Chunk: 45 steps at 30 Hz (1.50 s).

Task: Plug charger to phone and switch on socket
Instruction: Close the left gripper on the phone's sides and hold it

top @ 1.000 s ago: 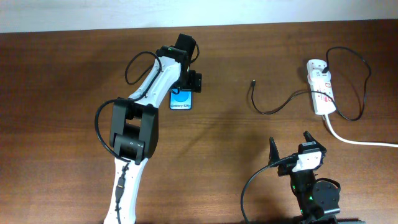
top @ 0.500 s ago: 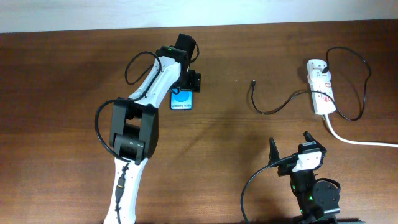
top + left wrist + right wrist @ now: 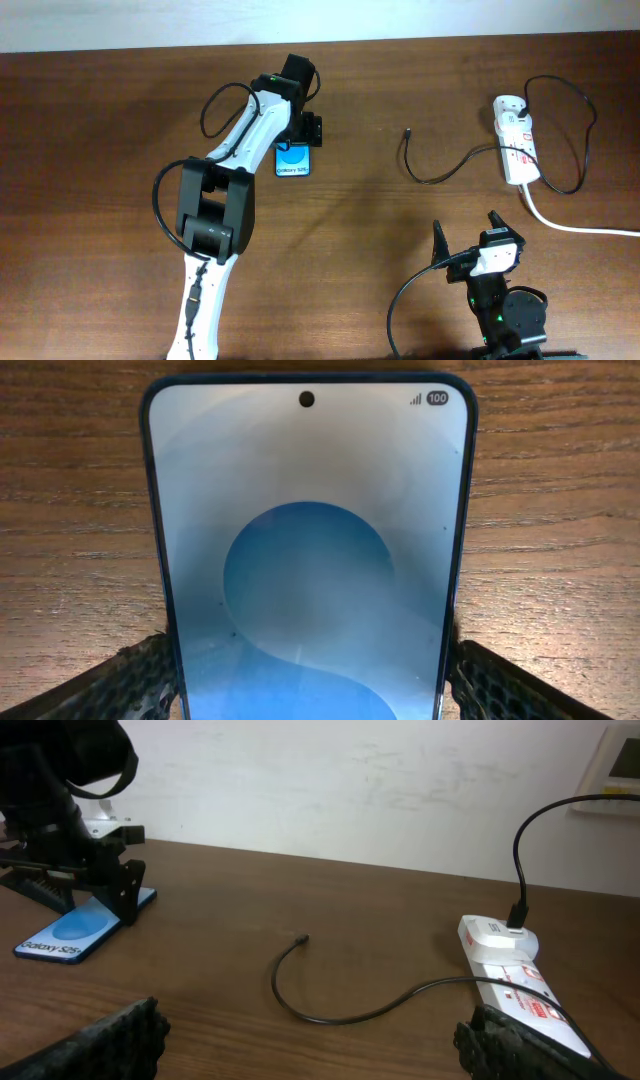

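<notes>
The phone [image 3: 292, 163] lies flat on the table, blue screen up, "Galaxy S25" text at its near end. My left gripper [image 3: 297, 140] is at its far end. In the left wrist view the phone [image 3: 305, 560] fills the frame, and the left gripper [image 3: 305, 690] has a finger pressed on each long edge. The charger [image 3: 440, 172], a thin black cable, curls from the socket [image 3: 517, 138] to a loose plug tip [image 3: 406, 131]. My right gripper [image 3: 465, 230] is open and empty near the front edge. Its view shows the gripper [image 3: 315, 1040], charger [image 3: 330, 1015], socket [image 3: 515, 982] and phone [image 3: 75, 932].
A thick white cord [image 3: 570, 225] runs from the socket off the right edge. A second black loop [image 3: 585, 120] arcs right of the socket from a plug in its far end. A white wall [image 3: 350, 780] stands behind the table.
</notes>
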Motion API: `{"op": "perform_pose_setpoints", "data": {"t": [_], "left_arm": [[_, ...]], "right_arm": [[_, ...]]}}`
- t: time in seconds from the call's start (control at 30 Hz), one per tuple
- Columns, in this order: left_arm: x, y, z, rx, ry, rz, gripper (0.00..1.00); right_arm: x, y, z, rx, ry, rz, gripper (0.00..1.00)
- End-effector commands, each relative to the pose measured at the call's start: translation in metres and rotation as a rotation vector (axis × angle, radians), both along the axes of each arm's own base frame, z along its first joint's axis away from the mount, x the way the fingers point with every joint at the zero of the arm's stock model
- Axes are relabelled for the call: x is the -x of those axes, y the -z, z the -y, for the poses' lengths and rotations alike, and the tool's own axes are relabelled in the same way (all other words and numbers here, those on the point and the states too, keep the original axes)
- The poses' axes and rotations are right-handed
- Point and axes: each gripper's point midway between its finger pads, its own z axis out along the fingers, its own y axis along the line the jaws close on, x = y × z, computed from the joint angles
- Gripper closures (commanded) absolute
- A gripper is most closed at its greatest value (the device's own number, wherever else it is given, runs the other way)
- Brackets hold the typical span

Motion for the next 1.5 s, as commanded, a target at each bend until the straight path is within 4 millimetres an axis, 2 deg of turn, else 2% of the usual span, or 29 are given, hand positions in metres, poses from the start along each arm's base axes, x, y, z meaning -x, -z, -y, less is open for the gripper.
{"op": "perform_pose_setpoints", "data": {"t": [0.0,0.9,1.47], "left_arm": [[0.0001,0.0119,0.0011,0.009,-0.024,-0.019,0.09],[0.0001,0.0119,0.0011,0.009,-0.023,-0.019,0.09],[0.0052,0.0128,-0.0008,0.001,-0.024,-0.04,0.17]], "right_arm": [[0.0002,0.0041,-0.0019,-0.006,-0.008,-0.013,0.02],[0.0002,0.004,-0.0019,-0.006,-0.008,-0.013,0.02],[0.0002,0.004,-0.0019,-0.006,-0.008,-0.013,0.02]]}}
